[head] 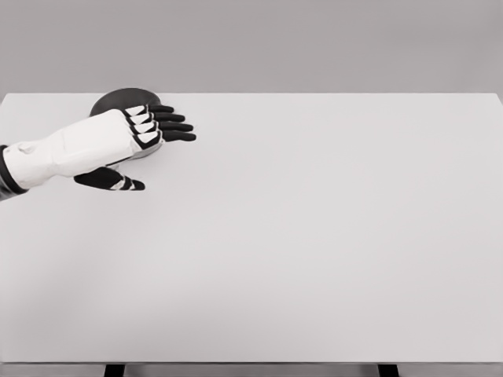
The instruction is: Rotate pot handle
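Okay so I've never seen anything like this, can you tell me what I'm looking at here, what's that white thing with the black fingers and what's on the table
This is a computer-simulated scene, seen from a camera on a humanoid robot's head, looking down at a white table. The white thing is the robot's left arm, coming in from the picture's left and ending in a five-finger left hand with black fingers. The fingers are stretched out flat and the thumb points off below; the hand holds nothing. Under and behind the hand, near the table's far left edge, sits a dark round pot, mostly hidden by the hand. Its handle cannot be seen here. The robot's right arm is out of view. Nothing else shows on the table.
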